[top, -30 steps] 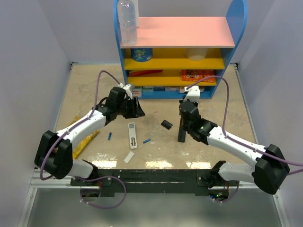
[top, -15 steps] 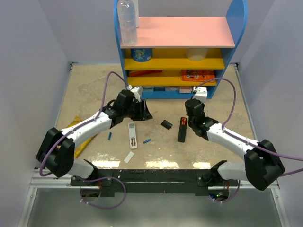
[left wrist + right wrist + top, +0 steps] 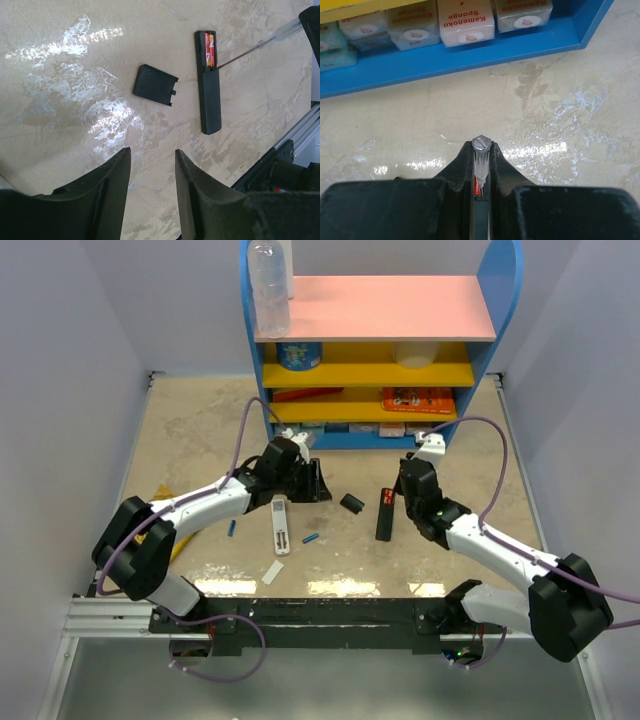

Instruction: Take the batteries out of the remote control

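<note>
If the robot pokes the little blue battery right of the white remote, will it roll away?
Probably: the blue battery is a cylinder lying sideways on a shiny table, so it may roll. It looks tiny, so likely light.

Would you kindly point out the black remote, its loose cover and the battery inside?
black remote (image 3: 211, 102): left wrist view, lower body.
loose cover (image 3: 155, 91): left wrist view, centre.
battery (image 3: 210, 50): left wrist view, mid-cell.

Finish notes: table top (image 3: 75, 125) is stone-look beige, polished, with glare patches. The black remote (image 3: 210, 100) and loose cover (image 3: 156, 85) are smooth matt black plastic. The batteries (image 3: 210, 49) have a glossy red-and-yellow wrap. The thin tool (image 3: 481, 159) has a clear plastic handle and a slim metal shaft. The left gripper (image 3: 152, 155) has matt black plastic fingers (image 3: 112, 190). The sponge packs (image 3: 466, 22) are wrapped in shiny film.
</note>
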Motion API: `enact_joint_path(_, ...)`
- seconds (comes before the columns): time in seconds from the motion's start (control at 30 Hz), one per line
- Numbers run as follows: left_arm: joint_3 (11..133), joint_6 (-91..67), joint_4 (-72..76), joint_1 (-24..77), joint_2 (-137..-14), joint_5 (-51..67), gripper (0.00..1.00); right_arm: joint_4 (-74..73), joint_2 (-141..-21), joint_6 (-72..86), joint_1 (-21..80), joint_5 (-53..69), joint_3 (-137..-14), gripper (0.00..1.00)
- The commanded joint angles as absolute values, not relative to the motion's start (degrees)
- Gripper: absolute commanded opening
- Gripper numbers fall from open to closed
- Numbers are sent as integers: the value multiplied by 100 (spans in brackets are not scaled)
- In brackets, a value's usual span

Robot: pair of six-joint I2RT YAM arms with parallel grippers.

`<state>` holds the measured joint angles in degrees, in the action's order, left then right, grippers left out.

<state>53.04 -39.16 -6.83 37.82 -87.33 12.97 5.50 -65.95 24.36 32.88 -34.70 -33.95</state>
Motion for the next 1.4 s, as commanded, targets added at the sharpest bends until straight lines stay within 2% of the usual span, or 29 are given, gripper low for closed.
enact_joint_path(0.0, 5423, -4017, -378, 3858, -8833, 1178, 45, 782, -6548, 2829, 3278, -3147, -3226, 0)
enact_joint_path(0.3, 5423, -4043, -334, 3885, -8930, 1151, 44, 853, -6232, 2944, 3278, -2699, -3068, 0)
enact_joint_path(0.47, 5484, -4087, -299, 3894, -8965, 1169, 44, 703, -5898, 2892, 3278, -2847, -3120, 0)
enact_joint_path(0.6, 5537, -4148, -185, 3894, -9070, 1248, 44, 1150, -5766, 2541, 3278, -3067, -3085, 0)
enact_joint_path(0.83, 5581, -4192, -141, 3902, -9193, 1310, 44, 2063, -6091, 2224, 3270, -3235, -2910, 0)
enact_joint_path(1.37, 5476, -4219, -88, 3902, -9176, 1353, 43, 2848, -6390, 1784, 3278, -2760, -2435, 0)
